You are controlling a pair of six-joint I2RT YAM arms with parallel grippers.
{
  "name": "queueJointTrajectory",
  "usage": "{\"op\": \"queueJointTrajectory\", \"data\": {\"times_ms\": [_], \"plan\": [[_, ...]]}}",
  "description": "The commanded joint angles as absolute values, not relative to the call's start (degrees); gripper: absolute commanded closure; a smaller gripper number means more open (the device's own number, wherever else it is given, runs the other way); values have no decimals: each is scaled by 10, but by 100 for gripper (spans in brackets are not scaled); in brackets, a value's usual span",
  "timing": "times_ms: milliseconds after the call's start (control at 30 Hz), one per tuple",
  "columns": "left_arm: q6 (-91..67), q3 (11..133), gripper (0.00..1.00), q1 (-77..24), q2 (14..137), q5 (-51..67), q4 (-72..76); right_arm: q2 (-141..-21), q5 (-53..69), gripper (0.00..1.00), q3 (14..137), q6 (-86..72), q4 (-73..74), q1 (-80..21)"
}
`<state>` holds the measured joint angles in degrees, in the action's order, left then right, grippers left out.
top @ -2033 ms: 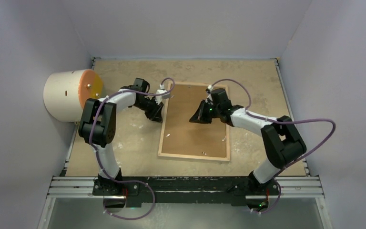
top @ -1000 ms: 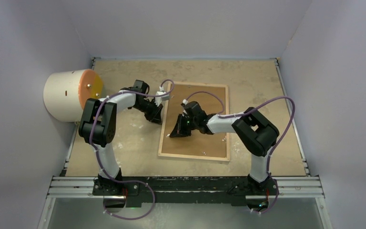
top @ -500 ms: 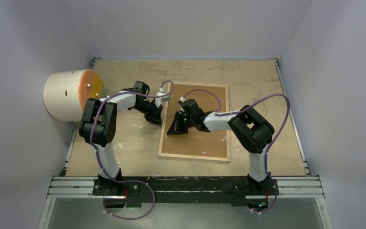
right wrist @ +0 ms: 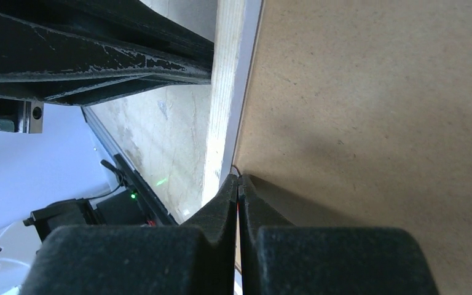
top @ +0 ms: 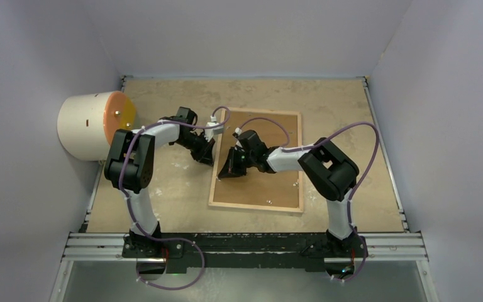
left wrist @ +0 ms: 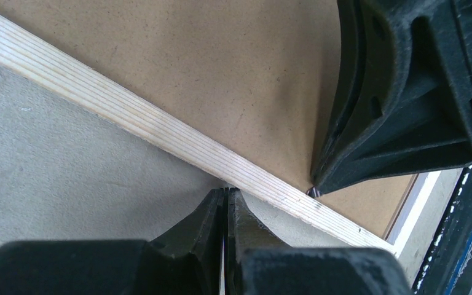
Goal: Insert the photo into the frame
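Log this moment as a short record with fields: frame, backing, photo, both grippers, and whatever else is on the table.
frame: flat on the table, wooden back up
backing board: lies inside the frame
photo: not visible in any view
left gripper: shut, tips at the outer side of the frame's left rail
right gripper: shut, tips at the seam between that rail and the backing board
other: white cylinder with an orange face, at the table's left edge

item: frame (top: 256, 206) | look: thin rectangle, pale striped-wood rim, plain brown back | pose: lying flat, back side up, long sides running near-to-far, slightly skewed | place: middle of the table (top: 176, 189), apart from all four edges
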<state>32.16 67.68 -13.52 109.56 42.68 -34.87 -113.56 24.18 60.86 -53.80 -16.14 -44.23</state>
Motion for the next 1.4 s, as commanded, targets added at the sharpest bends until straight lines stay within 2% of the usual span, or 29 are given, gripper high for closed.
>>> {"op": "queueJointTrajectory", "data": {"times_ms": [0,633,967,1167,1233,1367], "plan": [[324,676,99,-138,1098,456,-333,-1155,262,100,620,-530,-147,-452],[322,682,100,-135,1086,449,-337,-1102,260,100,654,-485,-73,-405],[313,687,100,-134,1083,460,-334,-1067,250,100,560,-524,-144,-427],[302,697,100,-132,1084,465,-335,-1075,262,100,561,-528,-140,-448],[289,708,96,-124,1085,465,-331,-1071,252,98,576,-527,-110,-440],[236,747,71,-95,1098,482,-303,-1077,226,92,637,-502,-64,-394]]}}
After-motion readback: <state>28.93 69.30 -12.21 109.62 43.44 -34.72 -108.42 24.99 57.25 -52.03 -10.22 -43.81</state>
